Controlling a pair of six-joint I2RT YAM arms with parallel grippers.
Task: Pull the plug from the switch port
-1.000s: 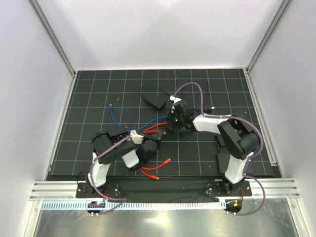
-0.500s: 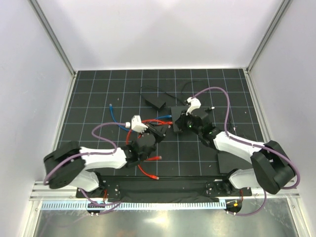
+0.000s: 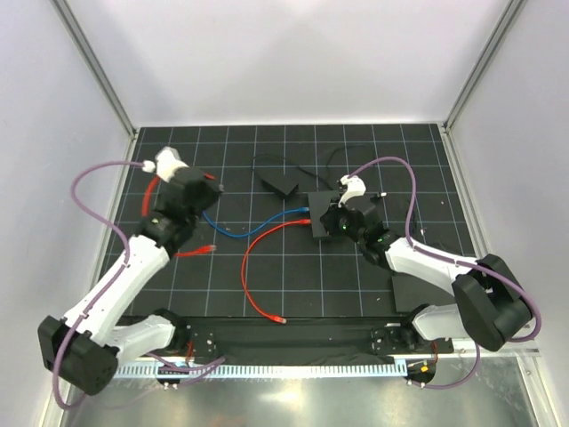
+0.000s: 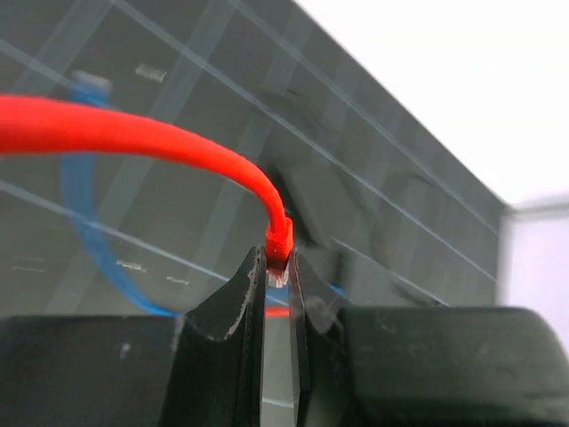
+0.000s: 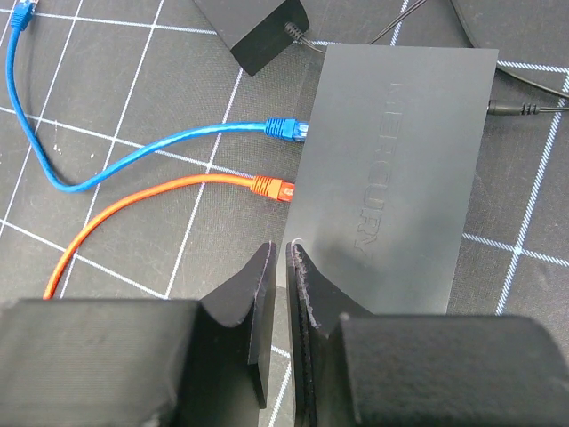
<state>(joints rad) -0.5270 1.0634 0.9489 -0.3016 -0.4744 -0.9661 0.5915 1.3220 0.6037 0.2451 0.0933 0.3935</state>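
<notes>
Pinching the red plug (image 4: 279,242), left hand (image 4: 277,277) (switch (image 5: 391,160) well apart)

top: high, near side, whole mat (image 3: 222,142) | left wrist: close, low | right wrist: close, above switch (image 5: 391,160) | shared: blue cable (image 5: 213,132)

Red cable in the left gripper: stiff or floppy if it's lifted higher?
Probably floppy: the red cable curves in a loose arc right off its plug. Likely light too, since it is thin. The left gripper pinches only the small plug, so it could twist there.
</notes>
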